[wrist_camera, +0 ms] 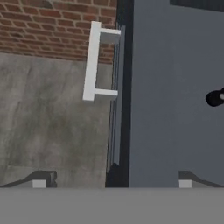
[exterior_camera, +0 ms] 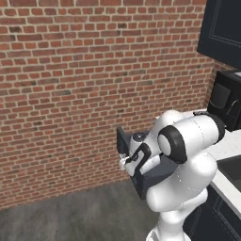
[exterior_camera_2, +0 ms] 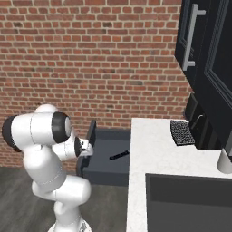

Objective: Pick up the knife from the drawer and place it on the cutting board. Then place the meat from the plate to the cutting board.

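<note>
The fingers (wrist_camera: 112, 183) stand wide apart, holding nothing, straddling the open drawer's (wrist_camera: 175, 109) front edge; the knife (wrist_camera: 214, 98) lies inside, off to one side.

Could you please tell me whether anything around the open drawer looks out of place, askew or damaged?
Nothing stands out. The drawer is pulled out and looks intact, and the knife lies flat on its floor at a slant. The open claw hovers above the drawer's front edge, holding nothing.
</note>
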{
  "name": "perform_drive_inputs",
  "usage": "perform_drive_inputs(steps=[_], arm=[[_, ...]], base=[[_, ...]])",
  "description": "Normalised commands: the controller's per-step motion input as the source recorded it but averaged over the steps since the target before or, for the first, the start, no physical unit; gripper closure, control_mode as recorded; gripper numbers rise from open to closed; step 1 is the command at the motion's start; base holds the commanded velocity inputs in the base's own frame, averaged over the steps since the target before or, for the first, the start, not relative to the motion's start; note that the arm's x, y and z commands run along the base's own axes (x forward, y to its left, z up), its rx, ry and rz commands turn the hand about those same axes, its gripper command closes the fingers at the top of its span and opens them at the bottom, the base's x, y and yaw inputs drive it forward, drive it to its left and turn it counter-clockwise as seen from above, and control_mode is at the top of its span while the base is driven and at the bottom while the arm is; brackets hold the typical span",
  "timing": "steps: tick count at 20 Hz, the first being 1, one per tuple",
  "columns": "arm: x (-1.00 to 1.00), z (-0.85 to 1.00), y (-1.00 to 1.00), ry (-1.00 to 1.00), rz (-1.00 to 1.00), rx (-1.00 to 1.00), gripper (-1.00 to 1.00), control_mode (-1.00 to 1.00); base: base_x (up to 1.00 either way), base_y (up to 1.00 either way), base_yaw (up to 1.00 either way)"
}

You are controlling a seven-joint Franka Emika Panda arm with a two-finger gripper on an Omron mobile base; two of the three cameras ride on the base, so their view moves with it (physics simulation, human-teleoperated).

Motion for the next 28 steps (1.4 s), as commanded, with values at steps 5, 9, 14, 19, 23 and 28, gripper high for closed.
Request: perform_drive_inputs(steps=[5, 9, 14, 19, 23, 28], arm=[[0.00, 0.23, 1.00, 0.00, 0.02, 0.00, -1.00, -1.00], [0.00, 0.08, 1.00, 0.02, 0.04, 0.00, -1.00, -1.00], [0.00, 0.17, 1.00, 0.01, 0.03, 0.00, -1.00, -1.00], [0.02, 0.72, 0.84, -0.01, 0.01, 0.00, -1.00, -1.00], [-0.03, 1.00, -0.21, -0.07, -0.14, 0.16, -1.00, -1.00], [-0.06, 0.96, -0.91, 0.11, -0.27, 0.19, -1.00, -1.00]], base=[[0.00, 0.00, 0.00], [0.00, 0.00, 0.00], [0.00, 0.00, 0.00], [0.00, 0.00, 0.00], [0.00, 0.00, 0.00], [0.00, 0.00, 0.00]])
